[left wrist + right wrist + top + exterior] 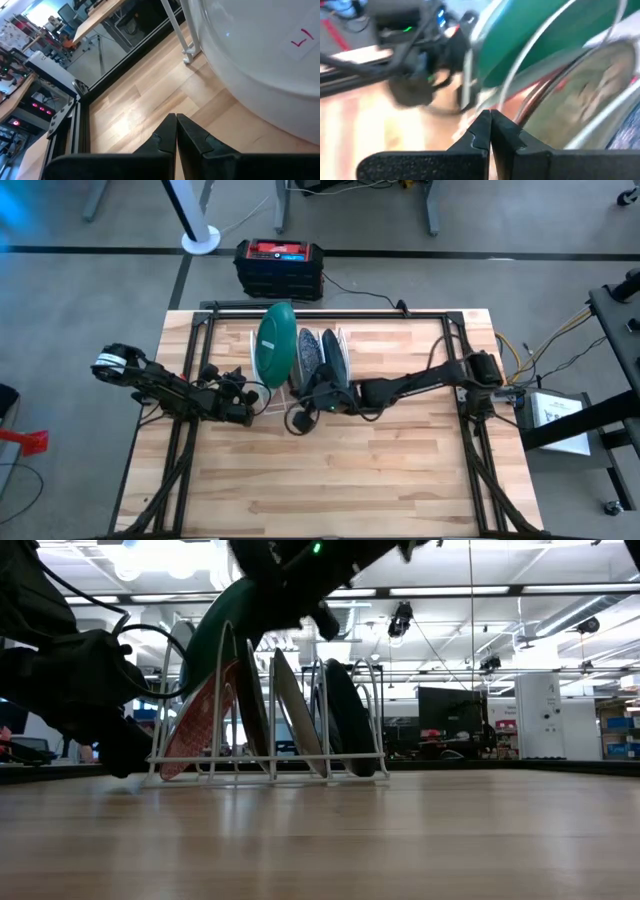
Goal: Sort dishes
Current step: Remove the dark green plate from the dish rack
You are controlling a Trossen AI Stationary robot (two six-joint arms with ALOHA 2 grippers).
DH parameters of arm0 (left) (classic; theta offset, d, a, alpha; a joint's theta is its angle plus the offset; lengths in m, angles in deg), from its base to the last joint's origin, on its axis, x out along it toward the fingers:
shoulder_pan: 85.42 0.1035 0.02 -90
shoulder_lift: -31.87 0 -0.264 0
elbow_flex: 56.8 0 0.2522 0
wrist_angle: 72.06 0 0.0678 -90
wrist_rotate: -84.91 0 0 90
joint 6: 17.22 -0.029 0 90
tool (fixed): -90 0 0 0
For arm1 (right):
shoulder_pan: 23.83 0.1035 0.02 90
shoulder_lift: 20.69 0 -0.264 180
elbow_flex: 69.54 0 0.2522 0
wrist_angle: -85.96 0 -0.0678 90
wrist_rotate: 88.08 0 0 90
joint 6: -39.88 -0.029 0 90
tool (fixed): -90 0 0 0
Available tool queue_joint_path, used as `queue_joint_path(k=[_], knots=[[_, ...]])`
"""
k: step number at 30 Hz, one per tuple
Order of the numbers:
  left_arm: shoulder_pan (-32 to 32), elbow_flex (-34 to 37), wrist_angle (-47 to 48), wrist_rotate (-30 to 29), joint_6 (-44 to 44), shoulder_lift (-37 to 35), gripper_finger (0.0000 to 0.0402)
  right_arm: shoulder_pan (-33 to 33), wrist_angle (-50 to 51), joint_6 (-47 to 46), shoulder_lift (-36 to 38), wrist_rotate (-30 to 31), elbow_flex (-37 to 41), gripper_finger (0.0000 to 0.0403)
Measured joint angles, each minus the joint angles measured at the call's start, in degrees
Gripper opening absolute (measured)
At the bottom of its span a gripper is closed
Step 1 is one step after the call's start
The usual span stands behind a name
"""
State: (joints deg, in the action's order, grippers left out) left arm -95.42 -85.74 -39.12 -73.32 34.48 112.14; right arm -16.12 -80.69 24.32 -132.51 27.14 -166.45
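Dark green round plate [275,343] leaned in white wire rack [262,758]; left gripper [240,395] beside rack, right gripper [305,415] at its front, both pressed together, empty.

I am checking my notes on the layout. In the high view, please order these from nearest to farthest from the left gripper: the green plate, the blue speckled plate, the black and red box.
From the left gripper:
1. Green plate, in the rack's left end.
2. Blue speckled plate, in the rack, further right.
3. Black and red box, on the floor beyond the table's far edge.
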Motion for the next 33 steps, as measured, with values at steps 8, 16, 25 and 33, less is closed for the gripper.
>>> queue_joint_path(k=[8,16,25,33], knots=[[0.0,0.0,0.1,0.2,0.1,-0.1,0.0,1.1,10.7,-10.4,9.0,0.5,0.1,0.0017],[0.0,0.0,0.1,0.3,0.2,-0.1,0.0,-5.8,10.4,-15.8,16.5,-4.1,0.0,0.0138],[0.0,-0.9,1.7,3.2,-0.1,-0.6,0.0,-10.7,2.7,-20.8,13.3,-16.2,0.0,0.0275],[0.0,-4.1,11.4,8.6,4.5,-0.7,0.0,-11.5,-0.2,-20.4,12.3,-16.2,0.0,0.0298]])
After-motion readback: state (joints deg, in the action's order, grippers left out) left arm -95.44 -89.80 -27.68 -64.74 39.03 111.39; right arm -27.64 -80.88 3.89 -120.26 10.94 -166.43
